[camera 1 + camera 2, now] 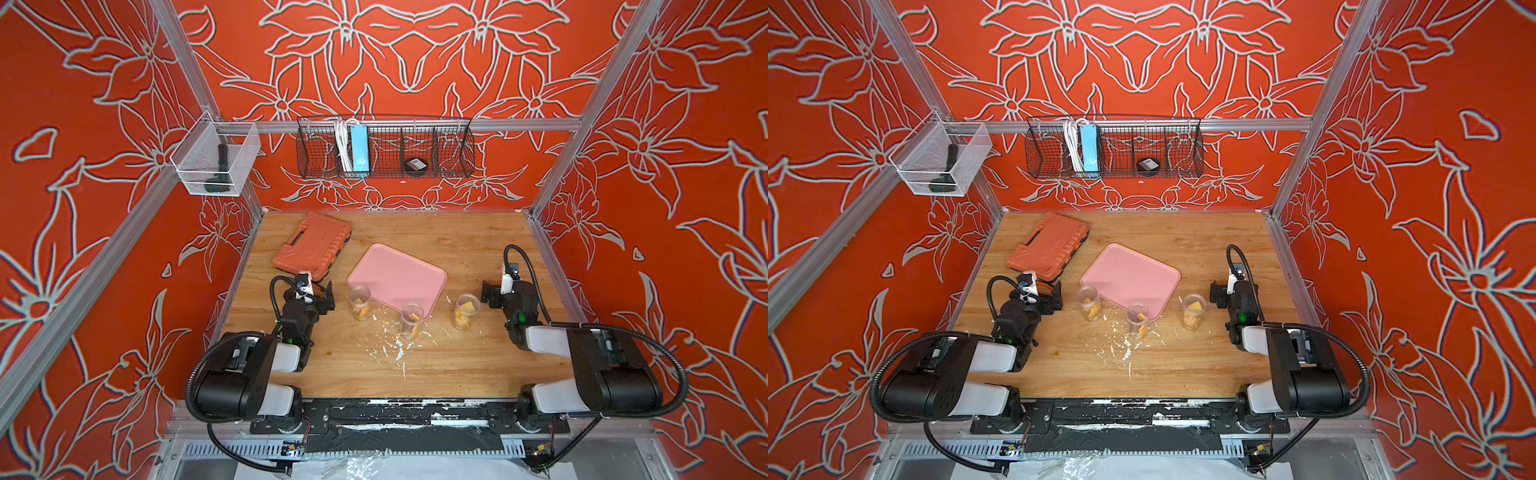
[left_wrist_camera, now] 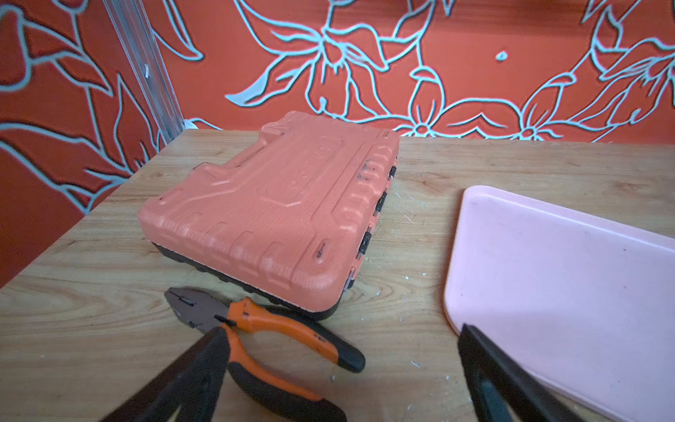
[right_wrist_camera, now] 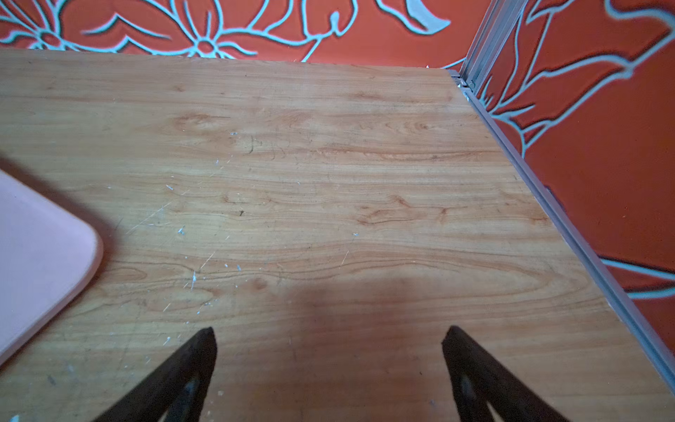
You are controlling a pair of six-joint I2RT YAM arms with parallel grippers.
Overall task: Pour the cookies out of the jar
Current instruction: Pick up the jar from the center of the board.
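Three jars stand upright on the table by the near edge of the tray, cookies in each: left jar, middle jar, right jar; none sits between fingers; the left gripper gapes wide over pliers, just left of the left jar; the right gripper gapes wide over bare wood, near the right jar; both arms are folded low, pointing toward the back wall.

From the table centre, the tool case and pliers blocked 10 o'clock, and the tray filled 12. The left jar, middle jar and right jar stood in a row from 9 to 3 with gaps between; 1 to 2 and 5 to 7 o'clock lay open.
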